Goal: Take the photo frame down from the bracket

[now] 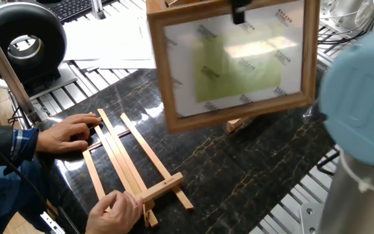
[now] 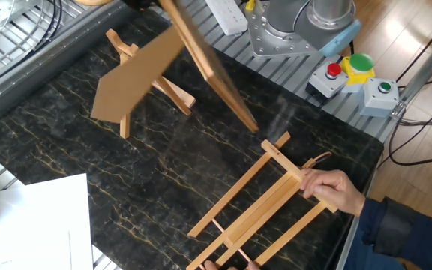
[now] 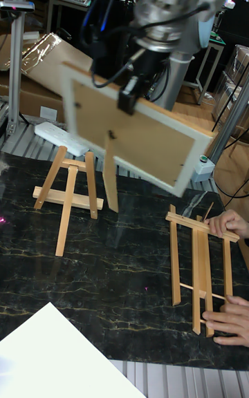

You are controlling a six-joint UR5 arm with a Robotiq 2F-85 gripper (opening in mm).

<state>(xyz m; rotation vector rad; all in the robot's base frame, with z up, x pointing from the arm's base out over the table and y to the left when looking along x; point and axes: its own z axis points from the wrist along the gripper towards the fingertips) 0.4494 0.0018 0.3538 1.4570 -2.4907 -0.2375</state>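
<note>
The photo frame (image 1: pixel 232 62) hangs in the air, blurred, its light-wood border around a white mat and a yellow-green sheet. From behind, its brown back (image 3: pixel 142 135) shows tilted, with a back strut hanging down. My gripper (image 3: pixel 128 99) is shut on the frame's top edge; in one fixed view only its dark tip (image 1: pixel 239 10) shows. The bracket (image 3: pixel 69 194), a small A-shaped wooden easel, stands on the dark table below and left of the frame, apart from it. In one fixed view the frame hides most of the bracket (image 1: pixel 239 122); in the tall view the bracket (image 2: pixel 124 112) shows whole, clear of the frame's back (image 2: pixel 137 82).
A longer slatted easel (image 1: pixel 132 162) lies flat on the marble table (image 2: pixel 66 142), held by a person's two hands (image 1: pixel 70 133). White paper (image 2: pixel 36 225) lies at a table corner. A button box (image 2: pixel 351 75) and the arm's base (image 2: pixel 298 26) stand at the other edge.
</note>
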